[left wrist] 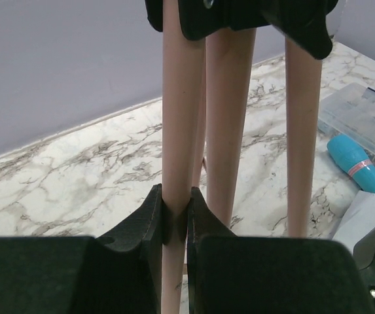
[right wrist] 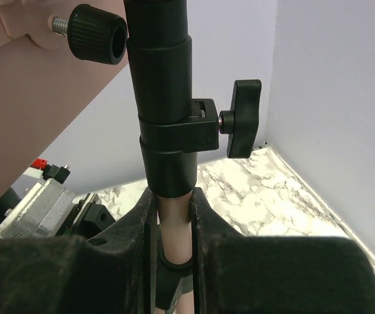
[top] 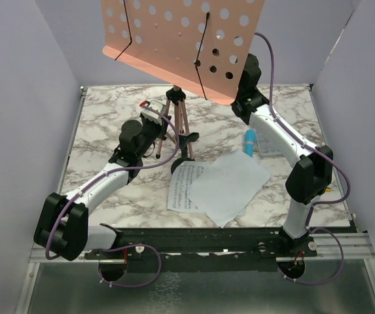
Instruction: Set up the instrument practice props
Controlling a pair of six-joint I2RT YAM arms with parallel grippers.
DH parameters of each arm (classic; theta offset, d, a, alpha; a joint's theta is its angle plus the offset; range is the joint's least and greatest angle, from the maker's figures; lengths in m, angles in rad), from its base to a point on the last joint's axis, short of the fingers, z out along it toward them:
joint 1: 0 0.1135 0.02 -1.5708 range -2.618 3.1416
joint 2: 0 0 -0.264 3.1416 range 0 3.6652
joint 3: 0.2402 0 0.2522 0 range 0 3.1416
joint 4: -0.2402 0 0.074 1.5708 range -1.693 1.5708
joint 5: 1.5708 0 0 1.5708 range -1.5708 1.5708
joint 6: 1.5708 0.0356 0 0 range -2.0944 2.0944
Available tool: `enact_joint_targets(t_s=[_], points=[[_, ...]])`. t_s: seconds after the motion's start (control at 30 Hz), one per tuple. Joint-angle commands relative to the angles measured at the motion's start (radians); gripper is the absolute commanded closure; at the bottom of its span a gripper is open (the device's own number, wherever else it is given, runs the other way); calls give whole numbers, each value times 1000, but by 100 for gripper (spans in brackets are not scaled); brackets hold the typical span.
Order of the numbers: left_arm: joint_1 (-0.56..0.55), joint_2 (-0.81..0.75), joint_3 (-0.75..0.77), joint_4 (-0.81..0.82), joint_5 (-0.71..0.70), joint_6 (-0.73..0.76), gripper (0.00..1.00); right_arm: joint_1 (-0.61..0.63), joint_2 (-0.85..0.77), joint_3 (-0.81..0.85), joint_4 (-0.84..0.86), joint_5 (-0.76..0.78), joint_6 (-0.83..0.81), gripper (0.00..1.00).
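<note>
Toward the back of the marble surface (top: pixel 102 124), the pink music stand (top: pixel 174 39) is standing upright on its thin tripod legs, its hole-dotted desk tilting out over the arms. On the stand's left side, the left claw (left wrist: pixel 175 212) is gripping one tripod leg (left wrist: pixel 182 111) high up, jaws pinching the tube from both sides. On the stand's right, under the desk, the right claw (right wrist: pixel 173 209) is clamping the pink centre pole (right wrist: pixel 174 226) just below the black collar (right wrist: pixel 166 131) with its knob. Just in front of the stand's legs, the small black mic stand (top: pixel 182 162) is sitting on its round base. The two white sheet-music pages (top: pixel 230 186) are lying overlapped in front of the stand, toward its right. The blue microphone (top: pixel 249 140) is lying to the stand's right, beside a clear plastic box (left wrist: pixel 360 108).
</note>
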State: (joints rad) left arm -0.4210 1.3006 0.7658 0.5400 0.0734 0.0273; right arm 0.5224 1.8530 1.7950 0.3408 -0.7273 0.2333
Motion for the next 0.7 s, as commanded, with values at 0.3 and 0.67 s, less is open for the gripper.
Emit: enact_joint_targets(t_s=[0.3, 0.67], points=[[24, -30, -103, -83, -220, -97, 100, -44, -72, 205, 306, 32, 38, 99], [23, -8, -121, -54, -254, -149, 100, -45, -67, 217, 335, 40, 18, 99]])
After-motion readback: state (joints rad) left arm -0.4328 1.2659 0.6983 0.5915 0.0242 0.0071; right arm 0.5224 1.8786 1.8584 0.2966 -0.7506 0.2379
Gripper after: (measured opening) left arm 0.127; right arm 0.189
